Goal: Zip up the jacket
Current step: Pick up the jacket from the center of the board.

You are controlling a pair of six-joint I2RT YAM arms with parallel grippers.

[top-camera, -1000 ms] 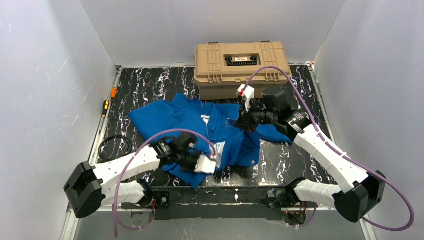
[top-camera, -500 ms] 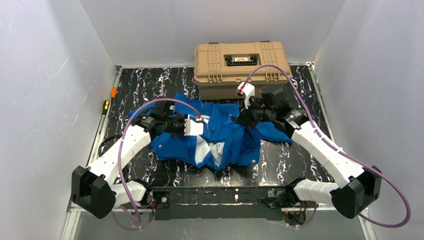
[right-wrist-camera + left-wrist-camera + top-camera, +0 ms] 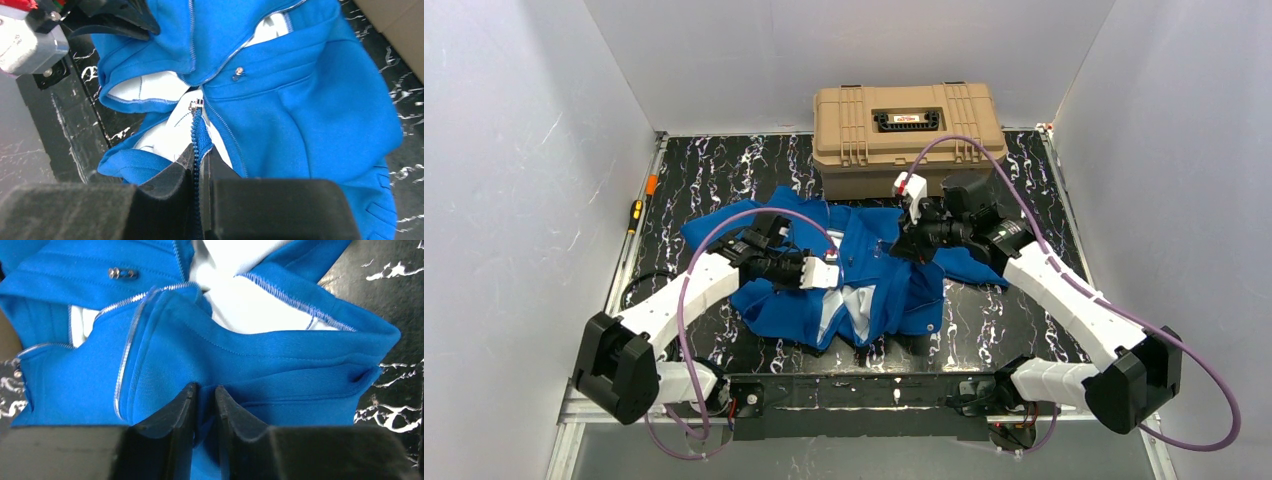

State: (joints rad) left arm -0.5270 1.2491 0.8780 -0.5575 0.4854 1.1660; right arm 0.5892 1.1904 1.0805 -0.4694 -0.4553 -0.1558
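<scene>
Since the right end effector (image 3: 200, 152) clamps the zipper tape (image 3: 199, 131) of the royal-blue soft fabric jacket (image 3: 874, 270) mid-worktop, the metal slider (image 3: 196, 106) lies just ahead along it, toward the left arm; the narrow left end effector (image 3: 204, 389) nips a fold.

the zipper (image 3: 196, 129) end sticks out ahead of the right tool (image 3: 201, 154).

Royal-blue jacket (image 3: 894, 285), tan case (image 3: 844, 130), black white-veined table (image 3: 724, 170).

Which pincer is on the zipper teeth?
The right pincer: the jacket's zipper teeth run between its jaws. The left pincer pinches plain blue fabric.
</scene>
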